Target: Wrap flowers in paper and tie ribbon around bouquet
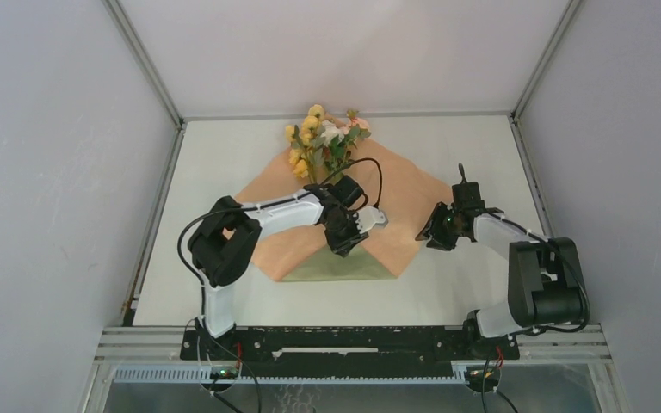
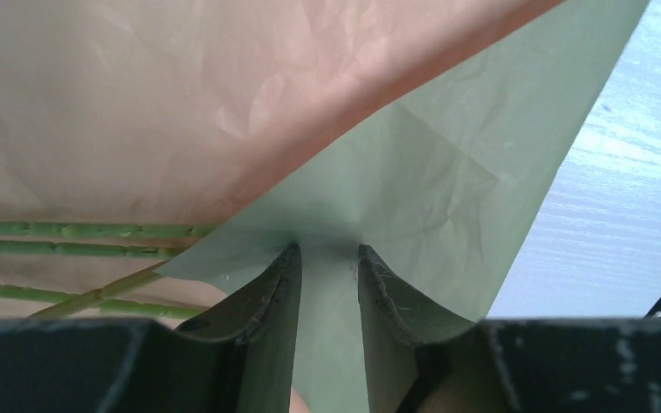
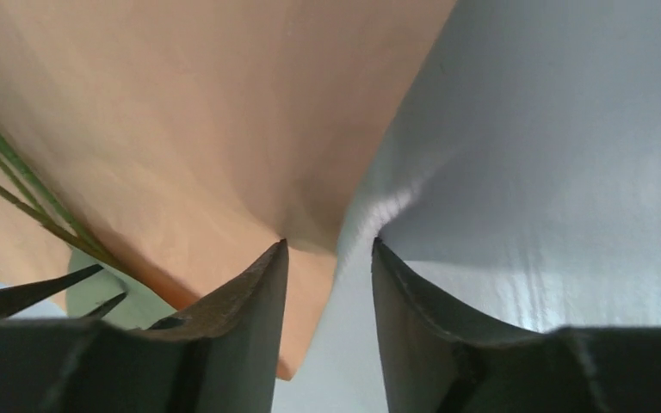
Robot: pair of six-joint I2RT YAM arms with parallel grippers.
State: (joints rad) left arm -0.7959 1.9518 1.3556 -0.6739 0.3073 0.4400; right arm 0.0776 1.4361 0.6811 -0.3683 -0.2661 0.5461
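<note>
The left pincer (image 2: 327,251) was found partly open, with a narrow gap left between its jaws. Its tips were set down on the paper (image 2: 430,172), on a green flap that was puckered just ahead of them; no firm grip on it could be made out. Just to the left of this pincer, the thin green stems (image 2: 77,231) were laid across the peach side of the sheet.

The right pincer (image 3: 330,249) was likewise held open and nothing was gripped. The peach corner of the sheet was seen beneath its left jaw and in the gap, with the white table (image 3: 551,129) to its right.

The flowers (image 1: 323,133) were laid lengthwise along the sheet's diagonal, with the blooms pointed away beyond the left pincer and the stems directed back toward it.
</note>
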